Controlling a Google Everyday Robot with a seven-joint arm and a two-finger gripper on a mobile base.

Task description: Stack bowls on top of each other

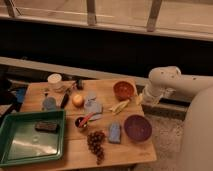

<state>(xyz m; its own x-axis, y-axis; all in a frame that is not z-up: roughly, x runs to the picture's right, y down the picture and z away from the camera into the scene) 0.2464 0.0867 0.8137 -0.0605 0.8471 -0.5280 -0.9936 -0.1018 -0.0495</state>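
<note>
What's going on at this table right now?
A robot arm is meant to stack two bowls, and they are not stacked yet. The orange-brown bowl sits near the far right edge of the wooden table; the purple bowl sits apart from it, nearer the camera. The gripper hangs at the table's right side, just beside the orange-brown bowl. A green tray, a small cup and grapes lie further left.
</note>
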